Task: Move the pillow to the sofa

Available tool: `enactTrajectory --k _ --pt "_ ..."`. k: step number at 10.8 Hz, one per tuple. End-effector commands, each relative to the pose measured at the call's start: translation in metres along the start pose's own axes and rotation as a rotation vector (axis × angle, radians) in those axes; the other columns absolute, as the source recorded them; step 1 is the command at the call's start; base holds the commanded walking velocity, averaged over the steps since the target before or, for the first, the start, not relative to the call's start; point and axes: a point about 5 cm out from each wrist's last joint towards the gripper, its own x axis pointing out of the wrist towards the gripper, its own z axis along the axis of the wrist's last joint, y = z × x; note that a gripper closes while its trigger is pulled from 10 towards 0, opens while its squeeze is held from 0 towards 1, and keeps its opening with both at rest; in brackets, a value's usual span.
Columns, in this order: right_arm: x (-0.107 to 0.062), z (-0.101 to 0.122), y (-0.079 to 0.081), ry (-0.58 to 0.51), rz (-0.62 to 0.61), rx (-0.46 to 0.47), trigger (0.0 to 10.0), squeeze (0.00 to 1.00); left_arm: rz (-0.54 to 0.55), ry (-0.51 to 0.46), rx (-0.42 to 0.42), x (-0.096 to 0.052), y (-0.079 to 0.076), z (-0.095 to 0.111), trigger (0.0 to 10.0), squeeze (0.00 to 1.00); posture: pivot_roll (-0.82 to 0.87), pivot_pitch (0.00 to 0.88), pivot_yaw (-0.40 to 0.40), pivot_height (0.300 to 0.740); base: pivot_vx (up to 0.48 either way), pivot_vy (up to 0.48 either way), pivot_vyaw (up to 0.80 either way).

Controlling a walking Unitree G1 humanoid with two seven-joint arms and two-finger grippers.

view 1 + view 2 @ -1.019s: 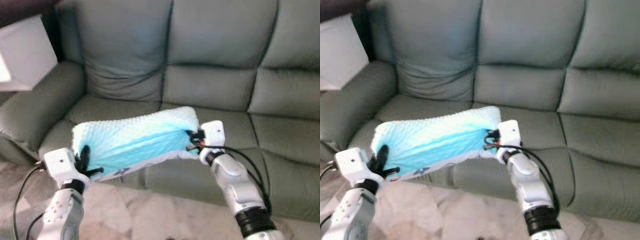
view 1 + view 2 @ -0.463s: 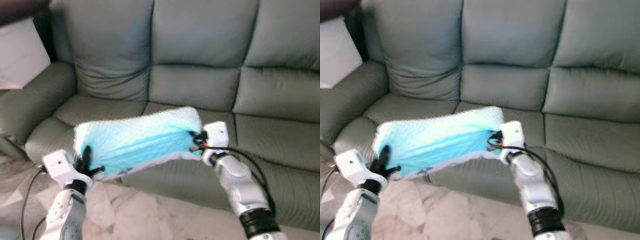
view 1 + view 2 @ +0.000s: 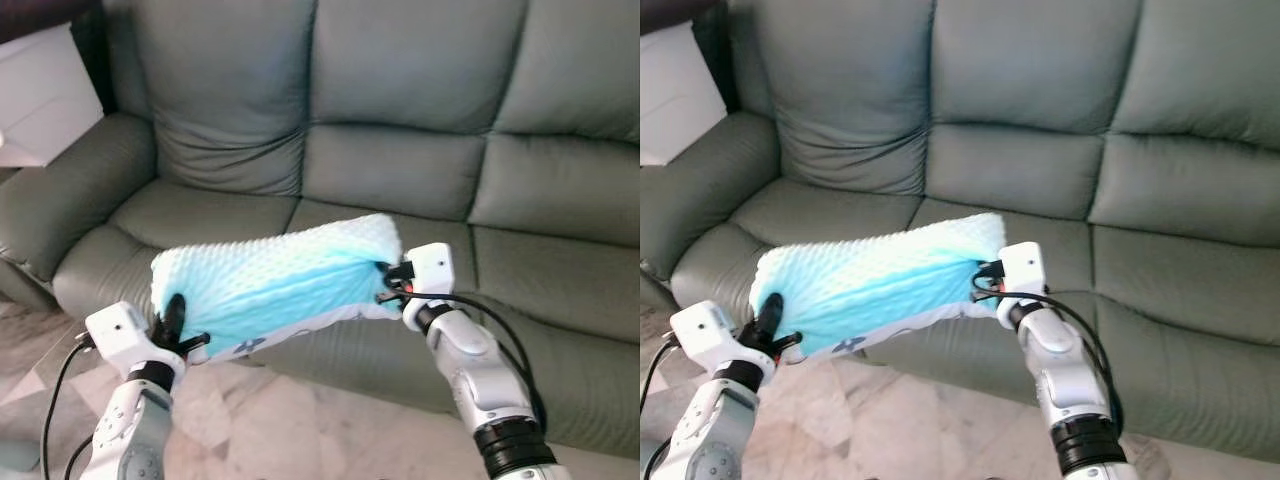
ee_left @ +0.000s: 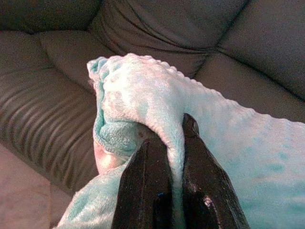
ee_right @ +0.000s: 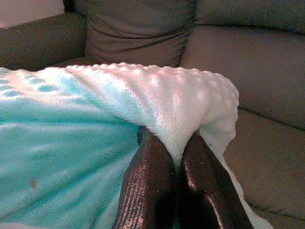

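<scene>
Pillow, light blue with a bumpy white cover, hangs in the air just in front of the grey-green sofa, above the front edge of its seat cushions and not touching them. Left hand is clamped on the pillow's end nearer to the sofa's armrest, with fabric pinched between its black fingers. Right hand is clamped on the opposite end, near the sofa's middle seat. Marble floor lies below the sofa's front.

Pale turquoise pillow with a raised dotted texture, grey-green sofa, beige marbled floor.
</scene>
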Motion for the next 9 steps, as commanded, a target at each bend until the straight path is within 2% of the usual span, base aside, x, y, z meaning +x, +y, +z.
enactTrajectory --k 1,4,9 --pt "-0.0011 0.0068 -0.0052 -0.021 -0.021 -0.015 10.0 0.0 0.009 0.008 0.005 -0.0013 0.0013 -0.0012 10.0 0.0 -0.18 0.122 0.052 0.74 0.0 0.0 0.0" --pt "-0.0002 0.0068 -0.0052 -0.013 -0.023 -0.013 10.0 0.0 -0.001 0.02 0.012 -0.0005 -0.0001 -0.0023 10.0 0.0 -0.17 0.121 0.049 0.74 0.0 0.0 0.0" --pt "0.0004 0.0064 -0.0063 0.0 -0.025 -0.012 10.0 0.0 0.002 0.044 -0.009 0.0 -0.0019 -0.0068 10.0 0.0 -0.18 0.115 0.047 0.74 0.0 0.0 -0.8"
